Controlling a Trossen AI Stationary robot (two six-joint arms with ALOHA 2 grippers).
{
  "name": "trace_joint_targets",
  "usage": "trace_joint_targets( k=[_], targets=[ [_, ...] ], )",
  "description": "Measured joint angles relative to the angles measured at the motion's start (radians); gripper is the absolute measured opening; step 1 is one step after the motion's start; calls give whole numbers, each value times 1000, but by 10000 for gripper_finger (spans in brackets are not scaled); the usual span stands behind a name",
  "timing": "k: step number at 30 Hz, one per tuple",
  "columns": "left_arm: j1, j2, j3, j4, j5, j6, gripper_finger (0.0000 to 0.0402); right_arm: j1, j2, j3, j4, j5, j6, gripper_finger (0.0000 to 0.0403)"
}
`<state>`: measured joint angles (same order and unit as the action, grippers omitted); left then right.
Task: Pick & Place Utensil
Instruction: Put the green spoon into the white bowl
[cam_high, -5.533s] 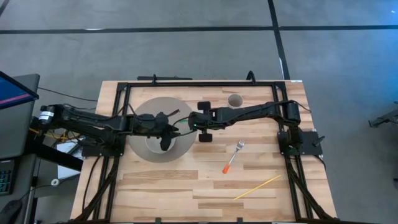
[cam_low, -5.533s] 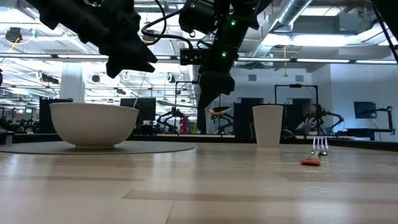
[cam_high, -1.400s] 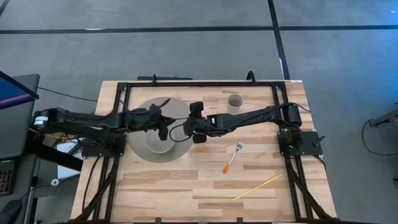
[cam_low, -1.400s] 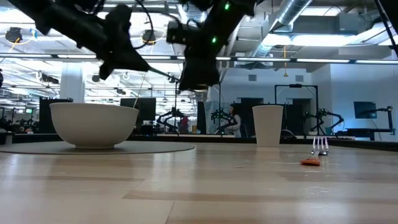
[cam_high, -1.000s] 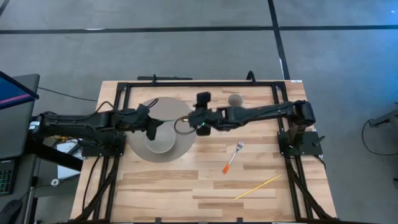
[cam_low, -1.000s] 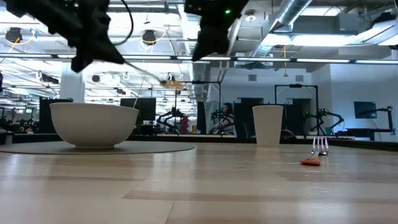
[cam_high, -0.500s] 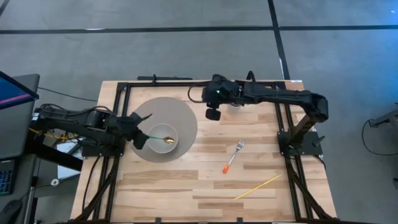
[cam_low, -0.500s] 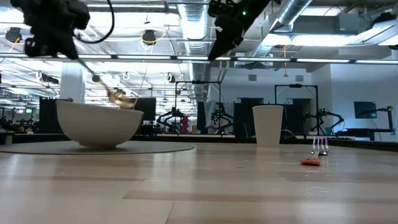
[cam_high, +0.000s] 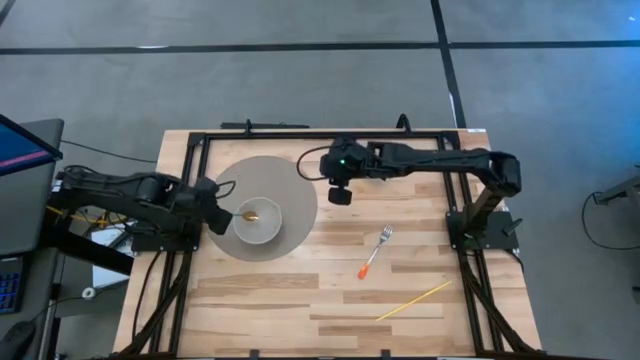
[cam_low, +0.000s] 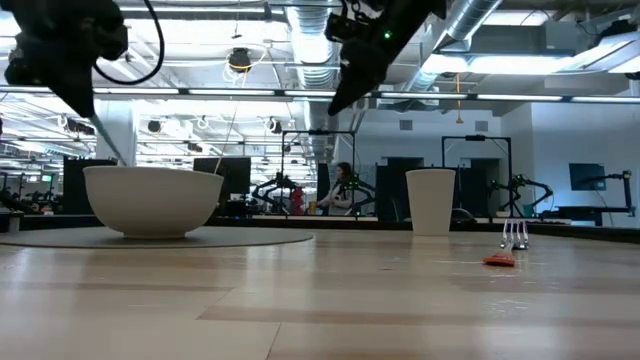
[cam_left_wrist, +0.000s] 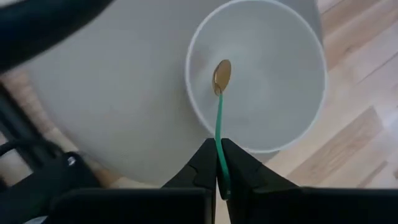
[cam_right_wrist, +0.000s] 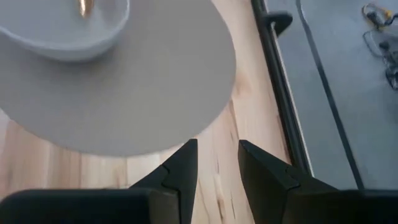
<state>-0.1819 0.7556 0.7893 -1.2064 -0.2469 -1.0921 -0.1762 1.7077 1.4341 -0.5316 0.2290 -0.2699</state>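
Spoon (cam_left_wrist: 220, 102) with the green handle is pinched tight in our left gripper (cam_left_wrist: 217, 163), gold tip dipped inside the white bowl (cam_high: 258, 222). Our right gripper (cam_right_wrist: 214, 163) hangs past the bowl's grey mat (cam_high: 285, 180), fingers apart, holding nothing.

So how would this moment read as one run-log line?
left gripper: shut on green-handled gold spoon | spoon tip: over white bowl | right gripper: open, empty, beside round grey mat
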Motion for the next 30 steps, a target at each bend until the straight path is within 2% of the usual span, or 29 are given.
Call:
trace_joint_targets(
  k=[10,16,30],
  targets=[
    [0,28,-59,64,-4,-9,26,5,-1,0,16,3,0,109],
    [0,51,-130,173,-4,-9,32,6,-1,0,16,3,1,109],
    [0,57,-134,180,-48,-9,34,6,-1,0,16,3,1,109]
  ],
)
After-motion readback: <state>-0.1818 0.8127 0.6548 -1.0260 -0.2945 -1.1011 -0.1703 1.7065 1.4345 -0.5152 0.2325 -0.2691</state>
